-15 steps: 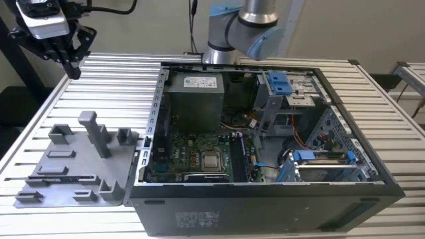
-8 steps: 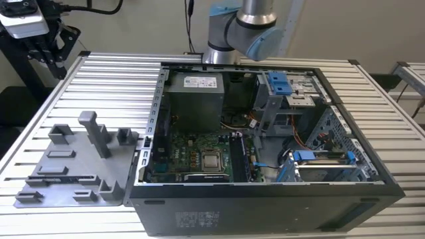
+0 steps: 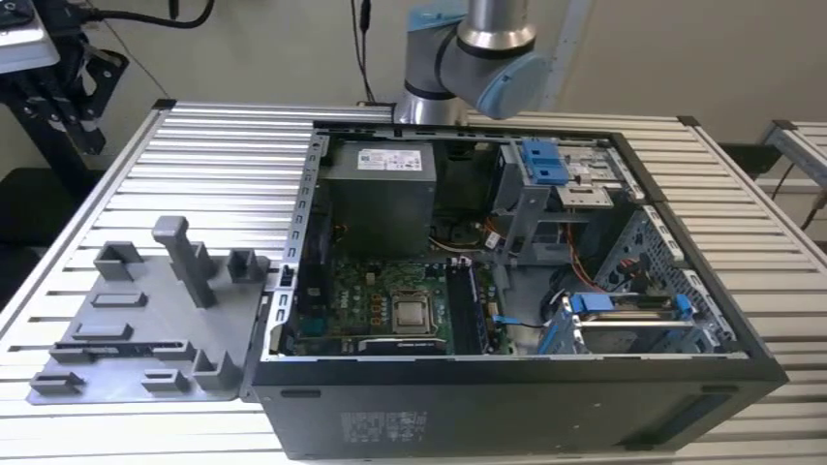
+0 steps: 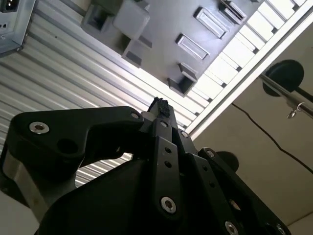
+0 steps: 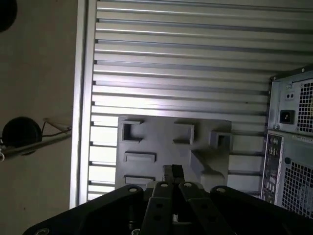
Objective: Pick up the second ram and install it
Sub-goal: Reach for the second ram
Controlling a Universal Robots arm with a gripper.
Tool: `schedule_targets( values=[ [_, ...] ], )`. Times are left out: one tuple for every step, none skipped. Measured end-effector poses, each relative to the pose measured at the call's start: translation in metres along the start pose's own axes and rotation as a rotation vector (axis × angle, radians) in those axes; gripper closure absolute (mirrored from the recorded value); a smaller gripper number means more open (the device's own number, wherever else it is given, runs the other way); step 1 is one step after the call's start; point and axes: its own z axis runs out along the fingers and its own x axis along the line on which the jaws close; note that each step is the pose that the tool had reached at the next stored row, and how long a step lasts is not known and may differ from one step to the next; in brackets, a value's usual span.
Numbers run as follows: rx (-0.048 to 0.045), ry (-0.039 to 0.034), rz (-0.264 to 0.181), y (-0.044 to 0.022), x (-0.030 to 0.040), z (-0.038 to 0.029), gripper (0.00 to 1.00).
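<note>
While fingers (image 5: 168, 171) meet, power supply (image 3: 378, 199) bears label (image 3: 391, 157).

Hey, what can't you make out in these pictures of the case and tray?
- Arm: cut off by the exterior view's top edge.
- Grey holder tray: one edge hidden behind the gripper in the first wrist view.
- Memory slots in the case: too small and dark in the exterior view to tell if the second ram is seated.

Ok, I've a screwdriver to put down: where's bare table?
Bare ridged table lies behind the grey holder tray, on the exterior view's left of the open case. Another strip: the exterior view's right of the case. The tray and the case's inside are crowded.
</note>
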Motion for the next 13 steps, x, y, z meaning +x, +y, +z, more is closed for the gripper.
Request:
schedule_targets(
  values=[
    [0.0,0.0,-0.001,0.0001,0.0022,0.0,0.89],
    [0.0,0.0,-0.001,0.0001,0.0036,0.0001,0.89],
    [0.0001,0.0002,-0.001,0.0001,0.0039,0.0,0.89],
    [0.0,0.0001,-0.001,0.0001,0.0039,0.0,0.89],
    [0.0,0.0001,-0.001,0.0001,0.0039,0.0,0.89],
    [0.0,0.0001,-0.001,0.0002,0.0041,0.0,0.89],
    [0.0,0.0,-0.001,0.0001,0.0044,0.0001,0.89],
    [0.0,0.0,-0.001,-0.0001,0.0047,0.0001,0.89],
    [0.0,0.0001,-0.001,-0.0007,0.0049,0.0001,0.89],
    [-0.0001,0.0001,-0.001,-0.0021,0.005,0.0001,0.89],
    [-0.0001,0.0002,-0.001,-0.004,0.0051,0.0001,0.89],
    [0.0,0.0001,-0.001,-0.006,0.0051,0.0001,0.89],
    [0.0,0.0001,-0.001,-0.0082,0.0052,0.0001,0.89]
  ],
)
